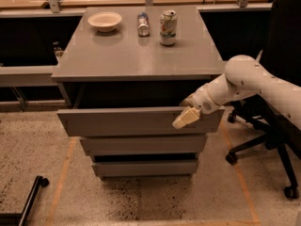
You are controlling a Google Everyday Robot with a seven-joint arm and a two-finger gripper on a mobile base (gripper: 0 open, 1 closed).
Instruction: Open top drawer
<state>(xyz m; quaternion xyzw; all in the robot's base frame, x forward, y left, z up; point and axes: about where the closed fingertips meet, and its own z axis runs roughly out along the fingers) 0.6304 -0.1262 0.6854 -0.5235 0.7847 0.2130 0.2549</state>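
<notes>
In the camera view, my claw (187,117) sits at the upper edge of the top drawer (122,122), near the right end of its grey front, with my one arm reaching in from the right. I cannot tell how far the claw is open, or whether it actually has a grip on that edge. It touches the front or lies just against it.

The top drawer stands partly out from the cabinet, with a dark gap showing between its front and the tabletop (117,55) overhead. Its long axis runs left to right across the view, so nearly all of the front stretches away to the left of my claw. I judge that it slides out toward the camera, across that axis.

I count three drawer fronts. Below the top one are the middle drawer (141,144) and the lowest drawer (141,167). On the tabletop I count one bowl (105,20) and two cans (168,28). One office chair (284,36) stands on the right.
</notes>
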